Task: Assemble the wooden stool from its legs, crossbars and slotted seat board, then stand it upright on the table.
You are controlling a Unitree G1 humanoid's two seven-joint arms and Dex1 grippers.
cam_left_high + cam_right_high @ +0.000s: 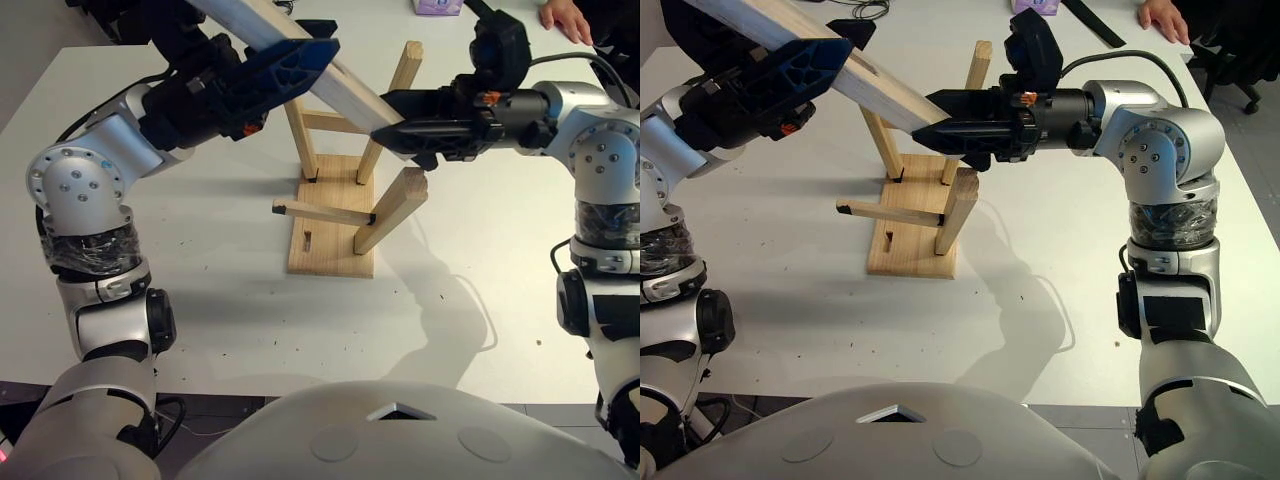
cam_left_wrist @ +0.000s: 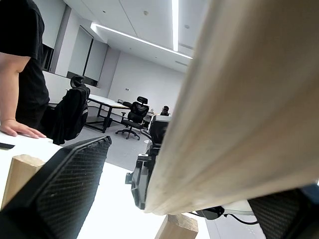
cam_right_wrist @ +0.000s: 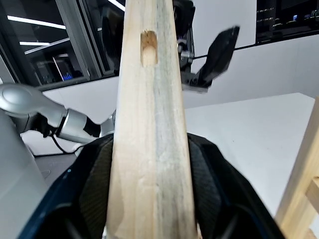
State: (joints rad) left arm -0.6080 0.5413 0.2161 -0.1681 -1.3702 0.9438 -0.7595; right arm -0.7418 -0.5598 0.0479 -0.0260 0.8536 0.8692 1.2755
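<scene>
The seat board (image 1: 330,240) lies flat on the white table (image 1: 200,250). Two legs (image 1: 390,110) stand at its far end with a crossbar (image 1: 330,122) between them. A third, tilted leg (image 1: 392,210) stands at its near right, and a crossbar (image 1: 325,212) juts left from it with a free end. Above this hangs a long loose leg (image 1: 300,45), slanting down to the right. My left gripper (image 1: 290,65) is open around its upper part. My right gripper (image 1: 385,128) is shut on its lower end, just over the standing legs. The mortise hole (image 3: 148,48) faces the right wrist camera.
A purple box (image 1: 438,6) and a person's hand (image 1: 565,15) rest at the table's far edge, with a black strap (image 1: 1090,20) beside them. Bare tabletop lies left, right and in front of the seat board.
</scene>
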